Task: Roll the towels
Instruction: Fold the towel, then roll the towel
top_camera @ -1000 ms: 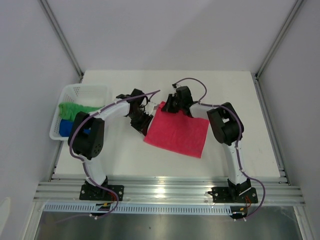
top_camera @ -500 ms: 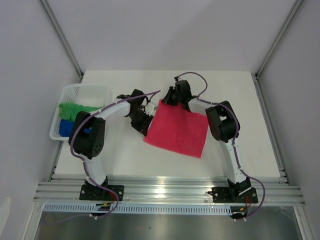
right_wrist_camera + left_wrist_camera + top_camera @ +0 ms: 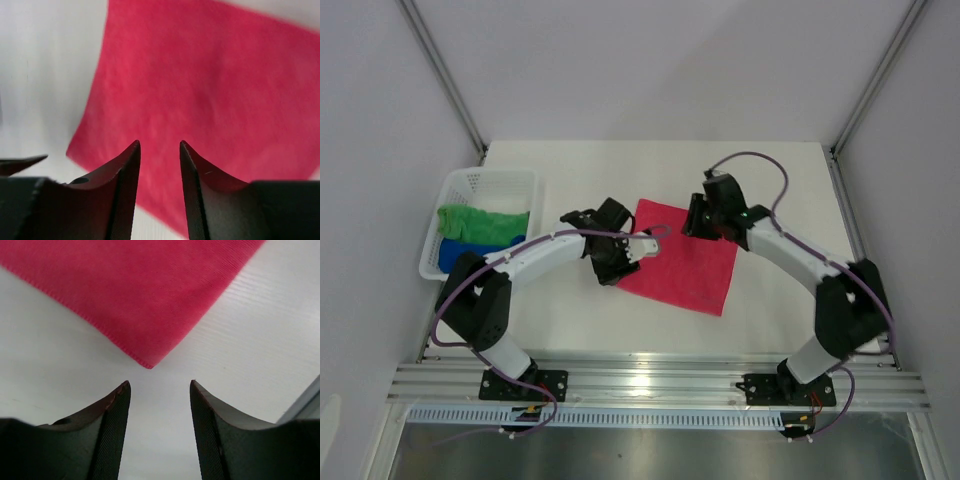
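Counted 3 towels: pink-red towel (image 3: 685,265) flat on desk (image 3: 570,170), green towel (image 3: 480,220) and blue towel (image 3: 455,252) in 1 white mesh basket (image 3: 485,180); left hand (image 3: 159,385) and right hand (image 3: 159,145) both part-open, empty.

Matt, finely ribbed cloth: pink-red towel (image 3: 150,290); smooth, faintly streaked: table (image 3: 260,340).

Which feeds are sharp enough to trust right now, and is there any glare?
Left wrist: pink-red towel crisp, weave and corner readable. Right wrist: the towel is smeared and soft, only the fingers sharp. Top external: evenly lit, one bright glare patch on the metal rail at the near edge.
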You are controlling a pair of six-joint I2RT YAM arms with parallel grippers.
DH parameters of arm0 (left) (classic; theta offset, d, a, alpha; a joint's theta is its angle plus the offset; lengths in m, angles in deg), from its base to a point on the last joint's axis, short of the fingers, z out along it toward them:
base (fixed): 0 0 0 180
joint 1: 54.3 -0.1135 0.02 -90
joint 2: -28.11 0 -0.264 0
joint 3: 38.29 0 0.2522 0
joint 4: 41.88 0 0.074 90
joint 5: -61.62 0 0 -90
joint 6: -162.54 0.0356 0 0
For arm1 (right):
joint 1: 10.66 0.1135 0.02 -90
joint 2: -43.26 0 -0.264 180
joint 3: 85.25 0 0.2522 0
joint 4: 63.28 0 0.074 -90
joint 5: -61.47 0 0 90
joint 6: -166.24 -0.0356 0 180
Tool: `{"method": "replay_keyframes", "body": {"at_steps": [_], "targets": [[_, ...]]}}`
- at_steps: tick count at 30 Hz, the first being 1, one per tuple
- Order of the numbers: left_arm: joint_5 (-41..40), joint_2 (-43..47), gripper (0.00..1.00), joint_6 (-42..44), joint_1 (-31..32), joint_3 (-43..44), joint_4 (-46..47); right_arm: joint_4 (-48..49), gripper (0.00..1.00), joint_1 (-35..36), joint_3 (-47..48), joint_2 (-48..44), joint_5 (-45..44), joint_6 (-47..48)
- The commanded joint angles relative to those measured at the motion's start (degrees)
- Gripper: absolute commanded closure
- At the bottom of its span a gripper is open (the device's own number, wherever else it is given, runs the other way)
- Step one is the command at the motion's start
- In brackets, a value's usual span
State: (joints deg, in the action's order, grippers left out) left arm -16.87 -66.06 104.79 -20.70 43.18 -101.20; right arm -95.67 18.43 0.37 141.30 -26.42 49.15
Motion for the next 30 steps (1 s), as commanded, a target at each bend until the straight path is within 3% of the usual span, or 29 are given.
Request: {"method": "replay_keyframes", "body": {"at_steps": [1, 5, 9, 22, 25, 26, 29, 30], "targets": [[-8.1, 3.1, 0.45, 14.3, 4.5, -6.3, 5.0, -11.2, 0.58, 0.2, -12.5, -12.4, -5.5, -8.8], [-11.2, 5.1, 0.43, 24.3, 6.2, -11.7, 11.4, -14.3, 0.55, 2.7, -23.1, -23.5, -6.5, -16.6], [-13.4, 4.6, 0.42, 28.4, 8.9, -14.4, 15.6, -13.9, 0.54, 4.0, -31.2, -30.3, -6.3, -21.0], [-14.1, -2.9, 0.47, 28.9, 10.4, -15.9, 19.4, -8.5, 0.54, 6.0, -40.4, -30.8, -7.8, -25.8], [-14.8, -4.6, 0.65, 26.9, 10.4, -14.5, 18.8, -6.8, 0.55, 6.1, -41.3, -29.6, -8.0, -25.8], [-14.8, -4.8, 0.78, 26.4, 10.4, -13.9, 18.2, -6.5, 0.56, 6.1, -41.4, -29.3, -7.9, -25.7], [-13.7, -4.2, 0.99, 24.2, 10.4, -13.8, 16.9, -5.1, 0.62, 6.1, -42.4, -29.3, -7.6, -25.9], [-13.6, -3.7, 0.99, 23.7, 10.4, -14.4, 16.6, -4.2, 0.64, 6.1, -43.0, -29.6, -7.6, -26.1]]}}
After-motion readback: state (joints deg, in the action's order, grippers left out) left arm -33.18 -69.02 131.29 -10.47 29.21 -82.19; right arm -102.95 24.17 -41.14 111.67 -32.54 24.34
